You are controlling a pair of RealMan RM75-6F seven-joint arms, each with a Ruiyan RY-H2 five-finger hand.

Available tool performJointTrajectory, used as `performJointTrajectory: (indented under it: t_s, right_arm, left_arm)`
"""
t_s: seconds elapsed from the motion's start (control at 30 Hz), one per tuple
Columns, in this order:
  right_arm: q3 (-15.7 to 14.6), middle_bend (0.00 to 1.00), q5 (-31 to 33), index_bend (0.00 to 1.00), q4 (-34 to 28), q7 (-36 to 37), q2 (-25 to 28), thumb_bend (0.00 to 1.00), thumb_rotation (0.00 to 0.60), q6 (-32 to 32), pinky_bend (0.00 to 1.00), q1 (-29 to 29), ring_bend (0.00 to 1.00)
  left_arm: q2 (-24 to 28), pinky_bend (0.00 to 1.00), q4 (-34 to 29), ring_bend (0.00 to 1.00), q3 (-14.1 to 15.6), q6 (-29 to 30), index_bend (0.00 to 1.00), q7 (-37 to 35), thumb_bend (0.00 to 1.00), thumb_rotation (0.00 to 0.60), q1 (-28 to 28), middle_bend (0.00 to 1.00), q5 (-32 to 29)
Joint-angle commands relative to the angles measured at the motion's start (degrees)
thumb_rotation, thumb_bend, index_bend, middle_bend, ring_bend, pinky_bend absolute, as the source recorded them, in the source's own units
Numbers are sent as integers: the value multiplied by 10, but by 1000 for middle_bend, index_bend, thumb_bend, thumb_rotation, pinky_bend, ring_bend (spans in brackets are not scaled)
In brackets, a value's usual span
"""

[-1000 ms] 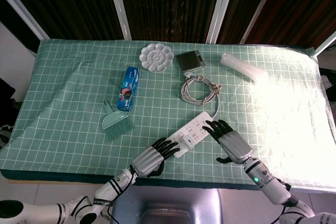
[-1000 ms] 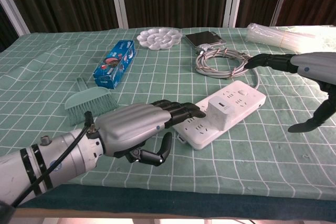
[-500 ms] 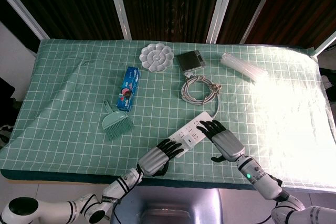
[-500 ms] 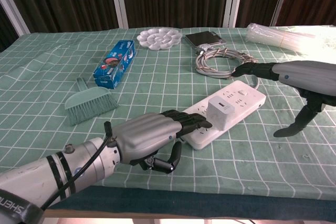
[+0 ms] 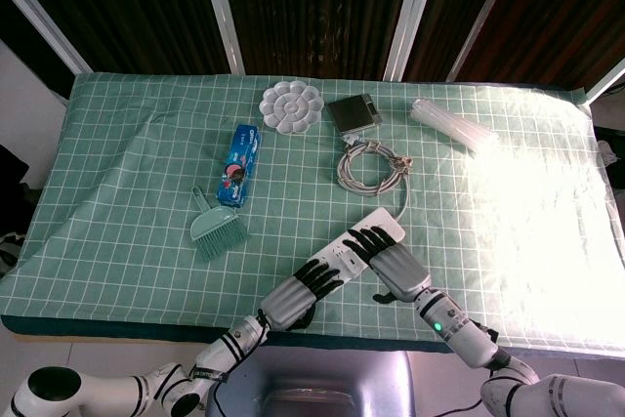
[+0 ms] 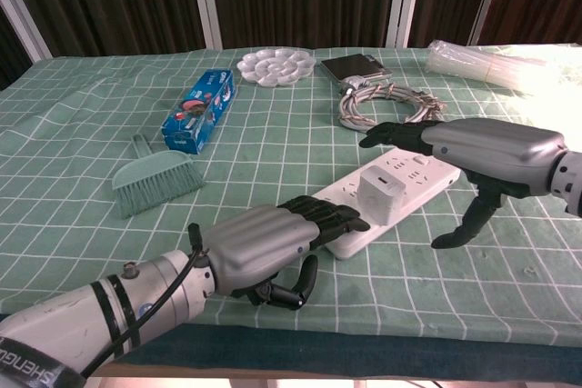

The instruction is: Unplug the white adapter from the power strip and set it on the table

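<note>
The white power strip (image 6: 426,170) lies slantwise on the green checked cloth, also visible from the head view as the power strip (image 5: 389,225). The white adapter (image 6: 380,192) stands plugged into its middle. My left hand (image 6: 261,243) lies palm down with its fingertips (image 6: 338,216) resting on the strip's near end, holding nothing. My right hand (image 6: 477,148) hovers over the strip's far end, fingers stretched past the adapter and thumb hanging down beside the strip, not touching the adapter. In the head view my right hand (image 5: 391,261) covers the strip just past the adapter and my left hand (image 5: 305,290) is at the strip's near end.
A coiled grey cable (image 6: 386,102) runs from the strip's far end. Behind it lie a dark device (image 6: 355,65), a white palette (image 6: 275,67) and a clear plastic roll (image 6: 482,61). A blue box (image 6: 200,108) and a green hand brush (image 6: 156,179) sit at the left.
My right hand has swung left, from beside the strip to above its far end near the adapter. My left hand came down and slightly right, its fingertips lowering onto the strip's near end.
</note>
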Motion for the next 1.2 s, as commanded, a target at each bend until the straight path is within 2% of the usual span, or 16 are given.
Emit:
performJointTrajectory:
  t_s: [0.03, 0.27, 0.37, 0.47, 0.53, 0.6, 0.83, 1.0, 1.2]
  right_arm:
    - [5, 0, 3, 0, 17, -16, -21, 152, 600, 2, 0, 9, 0]
    - [10, 7, -8, 0, 66, -48, -68, 153, 600, 23, 3, 22, 0]
    - [8, 41, -11, 11, 81, -48, -79, 171, 600, 25, 10, 26, 0]
    - [3, 84, -21, 60, 95, -42, -88, 221, 600, 31, 54, 29, 4]
    - [-2, 107, -31, 59, 108, -36, -95, 270, 600, 31, 73, 33, 14]
    - [-8, 128, -39, 60, 120, -31, -100, 273, 600, 29, 73, 37, 26]
    - [-17, 249, -56, 235, 145, -38, -117, 303, 600, 37, 129, 44, 94]
    - [-20, 257, -52, 283, 148, -43, -116, 338, 600, 30, 159, 47, 126]
    - [-22, 257, -47, 290, 146, -51, -112, 374, 600, 26, 167, 48, 127]
  left_arm:
    - [-1, 4, 0, 0, 2, 1, 0, 2, 859, 471, -1, 0, 0]
    - [-4, 5, 0, 0, 10, 3, 0, 16, 858, 489, -2, 0, -2]
    - [-2, 5, -3, 0, 13, 4, 0, 19, 859, 495, -1, 0, -3]
    - [-3, 5, -3, 0, 13, 3, 0, 19, 861, 493, -2, 0, -6]
    - [-3, 5, -4, 0, 15, 1, 0, 20, 867, 494, -3, 0, -7]
    - [-5, 5, -5, 0, 16, 1, 0, 20, 867, 499, -4, 0, -7]
    - [-8, 5, 0, 0, 19, 2, 0, 20, 862, 501, -5, 0, -8]
    - [-10, 6, 4, 0, 20, 1, 0, 21, 861, 502, -5, 0, -12]
    - [-7, 6, 2, 0, 21, 5, 0, 22, 861, 504, -6, 0, -9]
